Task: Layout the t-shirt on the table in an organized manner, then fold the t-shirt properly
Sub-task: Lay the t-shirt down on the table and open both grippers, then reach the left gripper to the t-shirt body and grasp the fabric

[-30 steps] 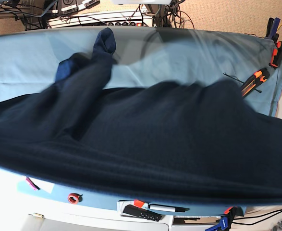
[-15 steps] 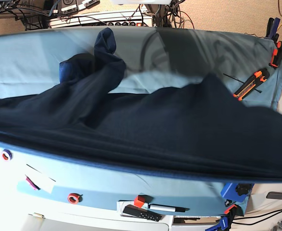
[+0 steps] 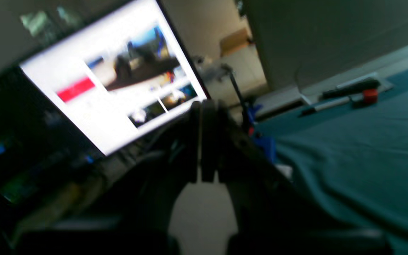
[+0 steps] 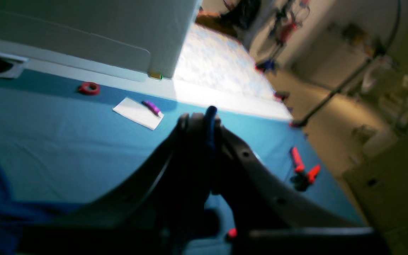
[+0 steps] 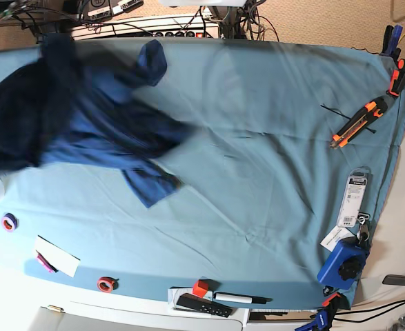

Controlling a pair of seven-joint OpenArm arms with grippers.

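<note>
teal table — t-shirt bunched, blurred

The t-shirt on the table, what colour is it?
Dark navy blue, plain. The t-shirt shows best in the base view.

One navy t-shirt on one teal-covered table. Two small tape rings: one purple, one red. One white paper slip, one red cube, one black marker, one orange-handled tool, one packaged item.
</note>
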